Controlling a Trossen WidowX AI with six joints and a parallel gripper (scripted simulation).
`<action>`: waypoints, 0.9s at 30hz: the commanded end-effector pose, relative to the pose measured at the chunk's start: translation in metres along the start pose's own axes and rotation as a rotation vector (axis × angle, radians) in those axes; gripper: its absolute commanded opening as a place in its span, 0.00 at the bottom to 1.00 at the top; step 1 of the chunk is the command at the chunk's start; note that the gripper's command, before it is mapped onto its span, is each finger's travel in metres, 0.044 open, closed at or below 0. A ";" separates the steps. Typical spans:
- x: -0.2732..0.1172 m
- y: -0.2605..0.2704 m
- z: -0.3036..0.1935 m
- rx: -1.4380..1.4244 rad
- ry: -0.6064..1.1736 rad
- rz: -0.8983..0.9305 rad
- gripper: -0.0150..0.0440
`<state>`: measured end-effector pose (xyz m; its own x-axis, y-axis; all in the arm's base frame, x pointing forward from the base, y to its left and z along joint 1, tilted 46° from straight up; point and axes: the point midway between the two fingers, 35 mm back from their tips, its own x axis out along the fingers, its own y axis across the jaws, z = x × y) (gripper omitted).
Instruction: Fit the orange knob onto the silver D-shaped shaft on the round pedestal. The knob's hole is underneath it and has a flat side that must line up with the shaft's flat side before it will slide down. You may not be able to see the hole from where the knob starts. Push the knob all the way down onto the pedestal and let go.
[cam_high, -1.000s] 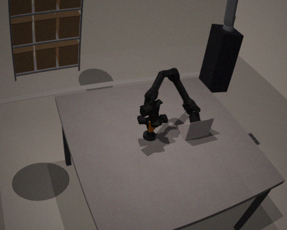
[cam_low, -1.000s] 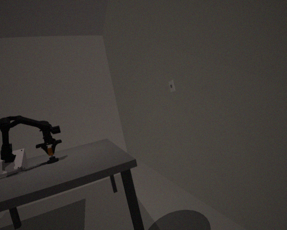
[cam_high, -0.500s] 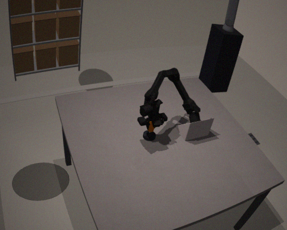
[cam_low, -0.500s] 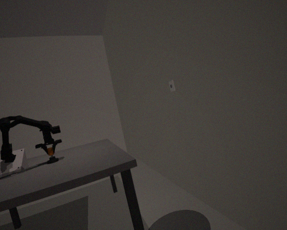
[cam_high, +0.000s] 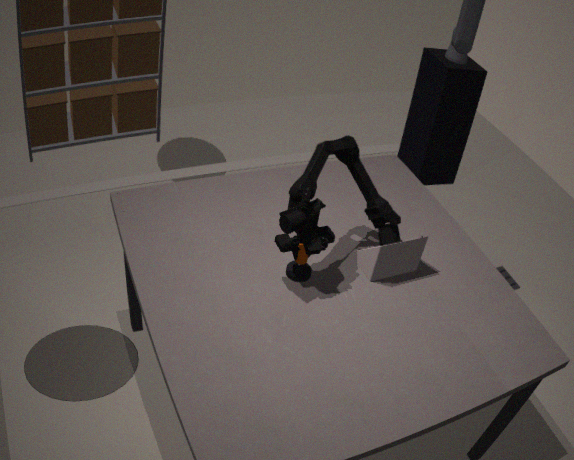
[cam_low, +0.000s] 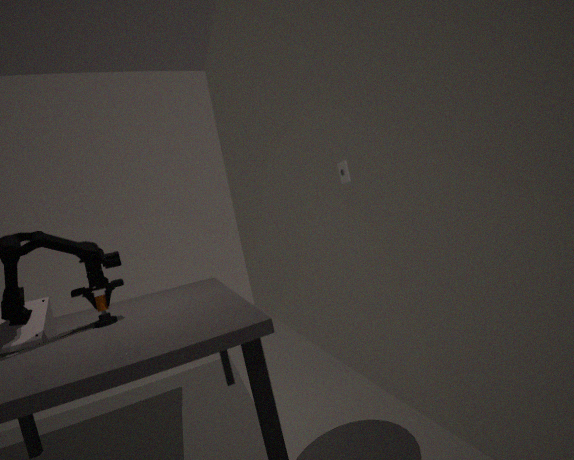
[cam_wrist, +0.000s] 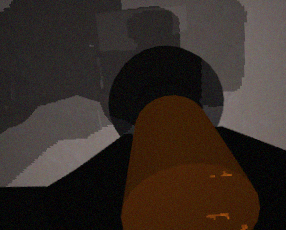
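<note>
The orange knob (cam_high: 302, 255) (cam_low: 101, 303) (cam_wrist: 185, 145) is held upright between the fingers of my gripper (cam_high: 300, 252) (cam_low: 101, 302), which is shut on it. The dark round pedestal (cam_high: 298, 272) (cam_low: 105, 321) (cam_wrist: 155, 65) stands on the table directly below. In the exterior view the knob's lower end is just above the pedestal's raised middle; whether they touch is too small to tell. In the wrist view the knob covers the lower middle of the pedestal. The silver shaft is hidden in all views, and so are the knob's hole and its flat side.
A pale upright panel (cam_high: 400, 260) (cam_low: 36, 320) stands on the table (cam_high: 280, 375) (cam_low: 165, 340) beside the arm's base. The arm arches from there over to the pedestal. A dark tall box (cam_high: 440, 115) stands beyond the table's far right corner, and shelves with brown boxes (cam_high: 90, 75) stand behind.
</note>
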<state>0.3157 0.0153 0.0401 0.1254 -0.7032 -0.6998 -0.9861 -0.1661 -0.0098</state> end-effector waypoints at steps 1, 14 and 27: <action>-0.003 -0.001 0.000 -0.005 -0.001 -0.001 0.25; -0.002 0.000 0.000 -0.215 -0.001 -0.001 0.25; -0.002 -0.001 -0.001 -0.215 -0.001 -0.001 0.25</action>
<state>0.3155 0.0147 0.0404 0.1223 -0.7034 -0.7002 -0.9416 -0.3053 0.1423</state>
